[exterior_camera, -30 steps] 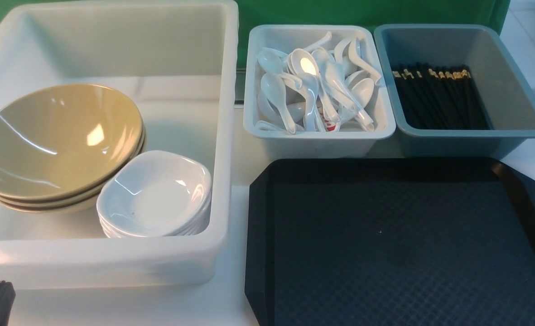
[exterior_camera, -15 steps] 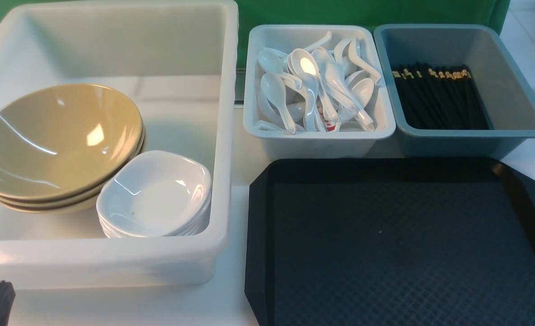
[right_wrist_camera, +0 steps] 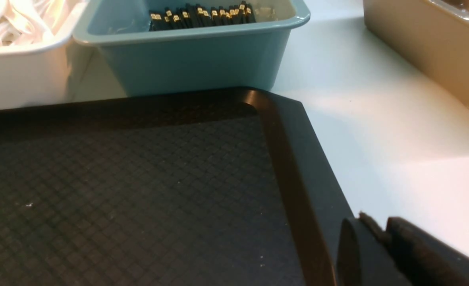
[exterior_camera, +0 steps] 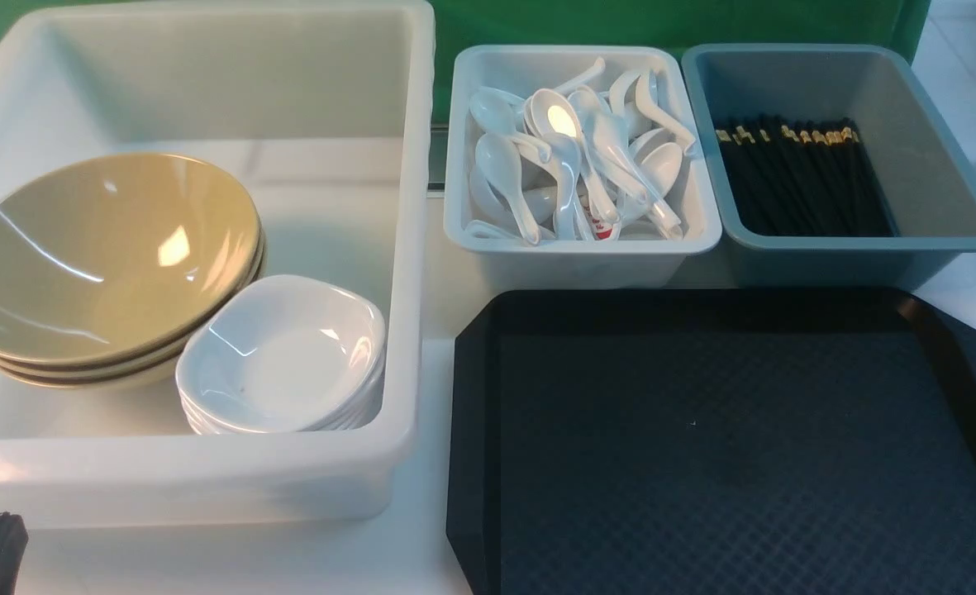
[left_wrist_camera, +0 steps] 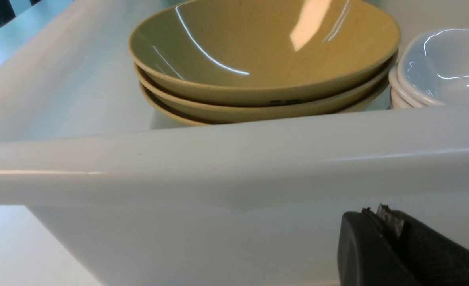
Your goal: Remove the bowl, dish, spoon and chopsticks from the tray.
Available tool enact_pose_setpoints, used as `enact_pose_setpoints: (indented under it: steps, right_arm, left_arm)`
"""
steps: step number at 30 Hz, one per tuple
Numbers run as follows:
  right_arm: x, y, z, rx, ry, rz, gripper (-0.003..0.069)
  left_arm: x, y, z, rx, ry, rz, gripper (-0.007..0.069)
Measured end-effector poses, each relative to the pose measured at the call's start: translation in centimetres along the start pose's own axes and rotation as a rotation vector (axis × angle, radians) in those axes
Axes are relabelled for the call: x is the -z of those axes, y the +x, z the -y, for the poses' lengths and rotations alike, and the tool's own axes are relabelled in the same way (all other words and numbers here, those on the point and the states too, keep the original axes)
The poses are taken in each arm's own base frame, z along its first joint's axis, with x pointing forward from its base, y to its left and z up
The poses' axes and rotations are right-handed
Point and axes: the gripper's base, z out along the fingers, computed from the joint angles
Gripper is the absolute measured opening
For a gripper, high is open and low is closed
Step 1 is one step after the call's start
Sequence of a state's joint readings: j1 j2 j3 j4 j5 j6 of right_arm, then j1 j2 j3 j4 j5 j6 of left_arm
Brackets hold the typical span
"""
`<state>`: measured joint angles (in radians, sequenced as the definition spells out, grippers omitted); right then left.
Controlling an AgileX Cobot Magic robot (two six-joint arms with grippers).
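The black tray [exterior_camera: 471, 413] lies at the front right with nothing on its textured surface. Tan bowls [exterior_camera: 99, 248] sit stacked in the big white bin, with a stack of white dishes [exterior_camera: 285, 355] beside them. White spoons [exterior_camera: 574, 157] fill the small white bin, and black chopsticks [exterior_camera: 797, 173] lie in the blue-grey bin. My left gripper [left_wrist_camera: 373, 210] is shut and holds nothing, low in front of the big bin's near wall. Over the tray's right rim [right_wrist_camera: 290, 159], my right gripper [right_wrist_camera: 377, 224] has a narrow gap between its jaws and nothing in it.
The large white bin [exterior_camera: 405, 248] takes up the left half. The small white bin [exterior_camera: 578, 248] and the blue-grey bin [exterior_camera: 934, 140] stand side by side behind the tray. A beige container [right_wrist_camera: 425, 47] stands further right on the white table.
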<state>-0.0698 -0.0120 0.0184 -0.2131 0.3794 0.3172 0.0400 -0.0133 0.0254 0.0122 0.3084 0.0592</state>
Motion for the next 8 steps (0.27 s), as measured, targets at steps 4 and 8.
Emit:
enact_pose_setpoints:
  steps: [4,8]
  right_arm:
    - [0.0,0.0,0.0,0.0,0.0,0.0,0.0119]
    - [0.0,0.0,0.0,0.0,0.0,0.0,0.0125]
  left_arm:
    - [0.0,0.0,0.0,0.0,0.0,0.0,-0.0011]
    - [0.0,0.0,0.0,0.0,0.0,0.0,-0.0011]
